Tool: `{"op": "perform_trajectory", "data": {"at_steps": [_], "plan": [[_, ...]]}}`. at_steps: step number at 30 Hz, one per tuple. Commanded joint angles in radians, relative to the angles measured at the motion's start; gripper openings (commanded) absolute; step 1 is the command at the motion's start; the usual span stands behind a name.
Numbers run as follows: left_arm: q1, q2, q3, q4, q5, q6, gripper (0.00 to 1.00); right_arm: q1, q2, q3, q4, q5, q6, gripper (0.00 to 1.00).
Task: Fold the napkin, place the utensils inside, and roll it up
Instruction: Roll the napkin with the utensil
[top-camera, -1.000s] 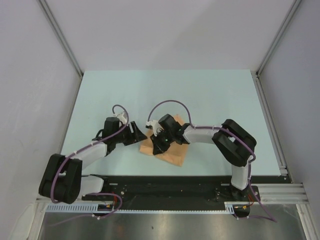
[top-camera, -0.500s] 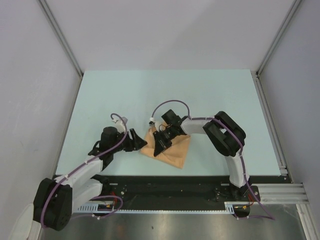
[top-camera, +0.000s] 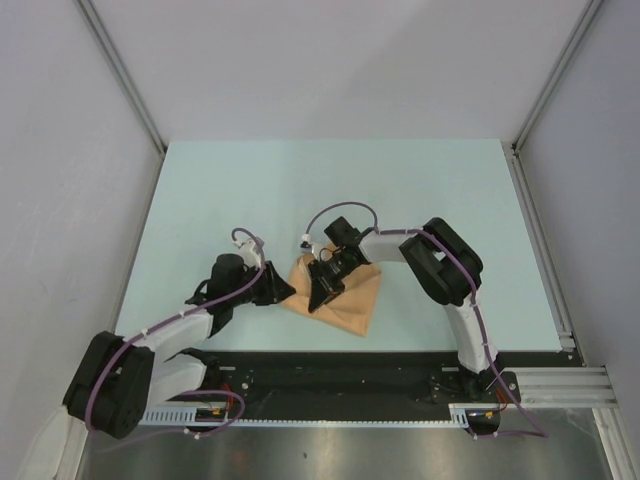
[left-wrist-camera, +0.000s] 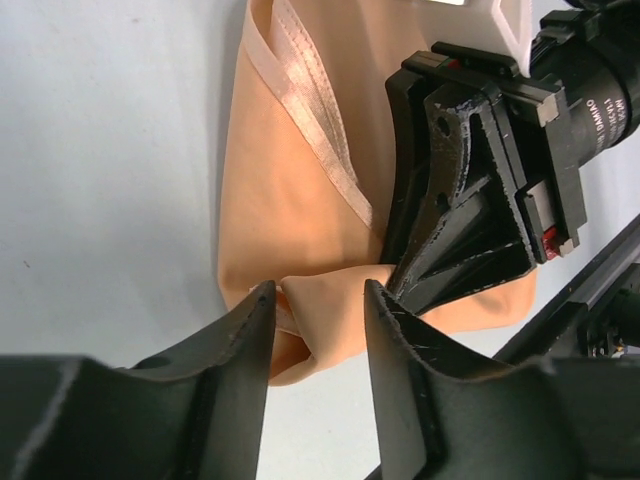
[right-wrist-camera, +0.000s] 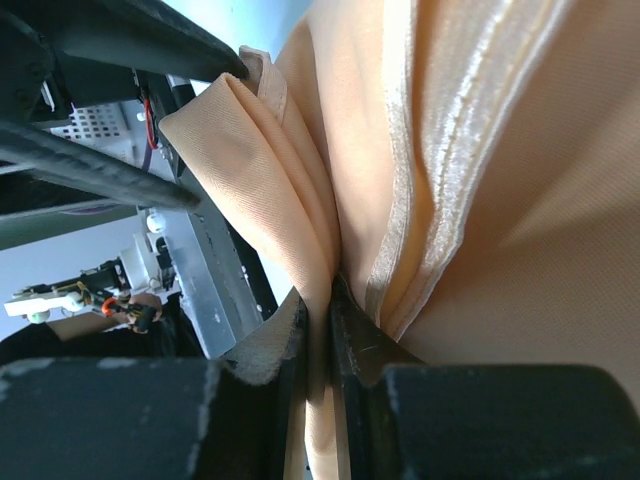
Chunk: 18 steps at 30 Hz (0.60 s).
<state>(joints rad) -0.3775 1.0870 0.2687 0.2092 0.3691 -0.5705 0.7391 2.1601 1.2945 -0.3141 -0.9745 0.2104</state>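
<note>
The peach-orange napkin (top-camera: 350, 298) lies folded on the table near the front edge. My right gripper (top-camera: 320, 291) is shut on a raised fold of the napkin (right-wrist-camera: 270, 170) at its left side; the cloth is pinched flat between the fingertips (right-wrist-camera: 318, 318). My left gripper (top-camera: 284, 292) stands at the napkin's left corner. Its jaws (left-wrist-camera: 318, 305) are apart, and the bunched fold (left-wrist-camera: 335, 290) sits between the fingertips (left-wrist-camera: 252, 320). The right gripper's black fingers (left-wrist-camera: 450, 210) rest on the cloth just beyond. The utensils are out of view.
The pale green table (top-camera: 250, 190) is bounded by grey walls and metal frame posts (top-camera: 120, 80). A black base rail (top-camera: 330, 370) runs along the near edge, close to the napkin. The two grippers are almost touching over the napkin's left corner.
The left gripper has moved slightly nearer at the napkin's corner and its jaws have narrowed round the fold. The right gripper has stayed in place, keeping its pinch on the cloth.
</note>
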Motion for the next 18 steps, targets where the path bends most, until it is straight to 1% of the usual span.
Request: {"op": "perform_trajectory", "data": {"at_steps": [1,6,7,8,10,11,13,14,15,17,18], "plan": [[-0.009,0.05,0.026,0.068,0.002,0.021,0.42,-0.001,0.06,-0.004,-0.109,0.095,-0.022,0.15],[-0.009,0.113,0.027,0.097,0.025,0.012,0.36,-0.003,0.067,0.003,-0.114,0.105,-0.019,0.15],[-0.009,0.117,0.021,0.107,0.027,0.009,0.34,-0.003,0.066,0.003,-0.112,0.103,-0.019,0.15],[-0.009,0.12,0.02,0.119,0.027,0.006,0.29,-0.004,0.066,0.003,-0.114,0.103,-0.02,0.15],[-0.009,0.143,0.023,0.116,0.011,-0.002,0.25,-0.004,0.066,0.002,-0.115,0.103,-0.022,0.16],[-0.011,0.152,0.026,0.107,0.004,-0.006,0.15,-0.004,0.061,0.002,-0.115,0.103,-0.02,0.17],[-0.009,0.181,0.041,0.062,-0.018,-0.011,0.04,-0.006,0.049,0.002,-0.114,0.106,-0.019,0.21],[-0.009,0.189,0.047,0.043,-0.044,-0.014,0.0,-0.006,0.043,0.002,-0.114,0.111,-0.019,0.23],[-0.009,0.198,0.052,0.017,-0.055,-0.014,0.0,-0.006,0.034,0.002,-0.112,0.115,-0.017,0.3],[-0.008,0.226,0.072,-0.013,-0.07,-0.012,0.0,-0.012,0.004,0.002,-0.114,0.122,-0.014,0.37],[-0.008,0.235,0.079,-0.037,-0.07,-0.011,0.0,-0.015,-0.008,0.002,-0.115,0.126,-0.013,0.45]]}}
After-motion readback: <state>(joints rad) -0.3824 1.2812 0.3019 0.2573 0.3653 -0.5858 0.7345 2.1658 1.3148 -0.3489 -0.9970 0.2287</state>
